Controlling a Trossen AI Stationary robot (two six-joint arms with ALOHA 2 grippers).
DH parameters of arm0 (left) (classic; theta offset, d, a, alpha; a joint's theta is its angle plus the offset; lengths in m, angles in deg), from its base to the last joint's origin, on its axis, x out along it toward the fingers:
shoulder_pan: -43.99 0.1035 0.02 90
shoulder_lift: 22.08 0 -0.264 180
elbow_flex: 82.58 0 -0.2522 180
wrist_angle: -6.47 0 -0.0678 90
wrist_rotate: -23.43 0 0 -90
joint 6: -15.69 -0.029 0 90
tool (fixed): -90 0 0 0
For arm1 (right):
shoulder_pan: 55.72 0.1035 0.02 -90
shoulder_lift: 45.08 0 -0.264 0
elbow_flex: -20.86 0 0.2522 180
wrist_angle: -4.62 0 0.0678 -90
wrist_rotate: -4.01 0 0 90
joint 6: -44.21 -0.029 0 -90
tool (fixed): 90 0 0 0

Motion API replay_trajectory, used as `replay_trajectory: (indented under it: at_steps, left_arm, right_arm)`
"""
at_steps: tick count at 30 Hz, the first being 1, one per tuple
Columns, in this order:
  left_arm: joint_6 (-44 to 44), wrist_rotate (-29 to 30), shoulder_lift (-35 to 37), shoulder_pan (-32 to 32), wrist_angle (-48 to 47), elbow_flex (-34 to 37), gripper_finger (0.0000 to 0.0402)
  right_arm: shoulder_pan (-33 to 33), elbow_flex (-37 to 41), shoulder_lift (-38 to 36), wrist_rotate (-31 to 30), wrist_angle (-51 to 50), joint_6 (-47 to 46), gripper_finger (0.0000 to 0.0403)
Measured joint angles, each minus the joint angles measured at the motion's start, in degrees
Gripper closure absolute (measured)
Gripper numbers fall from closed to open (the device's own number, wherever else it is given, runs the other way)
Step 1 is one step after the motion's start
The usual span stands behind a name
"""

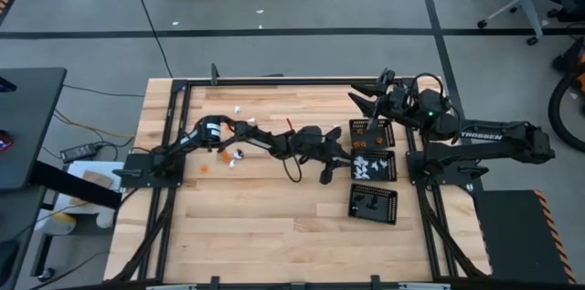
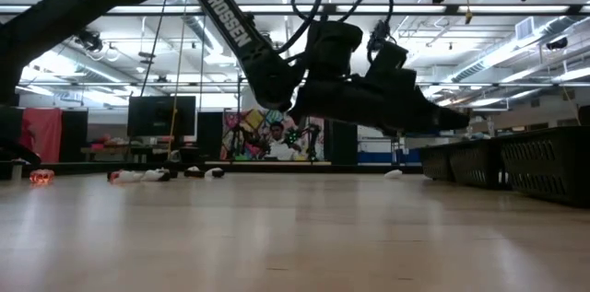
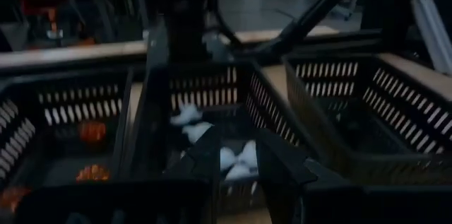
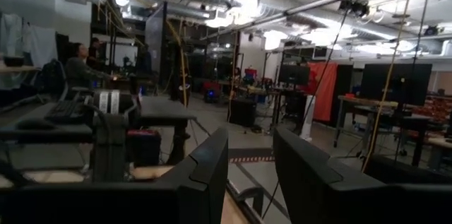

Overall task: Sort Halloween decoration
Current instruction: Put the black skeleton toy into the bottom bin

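The Halloween decoration is small white, orange and black pieces. Several lie loose on the wood table (image 1: pixel 274 226) left of centre (image 1: pixel 230 156); others lie in three black perforated trays at the right. My left gripper (image 1: pixel 336 164) is open and raised above the table beside the middle tray (image 1: pixel 388 168). In the left wrist view my left gripper (image 3: pixel 236 174) faces this tray, and white pieces (image 3: pixel 237 157) inside it show between the fingers. My right gripper (image 1: pixel 366 95) is open, empty and raised at the far right; in its wrist view (image 4: pixel 251 174) it faces the room.
The far tray (image 1: pixel 370 132) holds orange pieces (image 3: pixel 92 132), and the near tray (image 1: pixel 373 204) holds black ones. A black metal frame (image 1: pixel 274 80) runs around the table. People sit in the room beyond the table.
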Motion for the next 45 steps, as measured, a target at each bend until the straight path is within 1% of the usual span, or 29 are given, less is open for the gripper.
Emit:
replay_trajectory:
  at_steps: [3, 6, 9, 11, 14, 17, 19, 24, 27, 30, 32, 36, 40, 45]
  left_arm:
    - [0.0, -0.1, 0.1, -0.2, 2.7, 0.0, 0.0325]
    - [0.0, -0.2, 1.1, -0.1, 2.4, 0.0, 0.0325]
    - [-0.1, -0.1, 2.7, 0.5, -0.2, 0.1, 0.0325]
    - [-1.1, 1.3, 4.6, 0.9, -2.1, 1.4, 0.0325]
    - [-3.8, 7.6, 9.0, 1.2, -1.8, 7.0, 0.0325]
    - [-5.9, 13.6, 14.1, 1.3, -0.4, 13.9, 0.0325]
    - [-6.3, 15.5, 17.5, 1.3, 0.0, 18.2, 0.0325]
    - [-4.1, 16.2, 25.0, 1.3, 2.5, 29.2, 0.0325]
    - [-1.1, 19.4, 28.6, 1.3, 6.4, 35.6, 0.0324]
    - [2.0, 21.3, 32.6, 1.3, 8.0, 41.2, 0.0324]
    - [3.9, 21.4, 35.7, 1.3, 7.9, 44.6, 0.0324]
    - [6.1, 22.0, 41.6, 0.4, 8.0, 50.4, 0.0324]
    - [6.3, 25.3, 47.5, -0.6, 7.9, 55.9, 0.0324]
    - [4.4, 26.1, 54.9, -1.1, 8.0, 62.6, 0.0324]
  right_arm:
    - [0.4, 0.0, -1.6, 0.0, -2.7, 0.1, 0.0284]
    - [1.0, 0.0, -3.7, 0.0, -4.0, 0.1, 0.0284]
    - [1.1, 0.0, -5.4, 0.0, -7.5, 0.7, 0.0284]
    - [1.1, 0.0, -6.3, -0.7, -10.1, 1.6, 0.0284]
    - [1.1, 0.0, -6.9, -3.1, -12.6, 3.3, 0.0284]
    - [1.1, 0.0, -6.8, -4.4, -12.4, 5.6, 0.0284]
    - [0.9, 0.0, -6.8, -4.5, -12.0, 7.7, 0.0284]
    - [-0.5, 0.0, -5.1, -4.4, -8.9, 11.2, 0.0284]
    - [-1.8, 0.0, -1.6, -3.6, -4.9, 12.1, 0.0284]
    - [-3.3, -0.1, 3.7, 0.5, 0.2, 12.1, 0.0284]
    - [-4.0, -1.3, 8.1, 2.4, 1.7, 11.8, 0.0284]
    - [-4.4, -5.8, 17.4, 3.4, 1.5, 11.7, 0.0284]
    - [-4.4, -10.0, 26.8, 3.6, 0.5, 11.5, 0.0284]
    - [-4.3, -15.1, 36.1, 4.3, 0.7, 7.2, 0.0284]
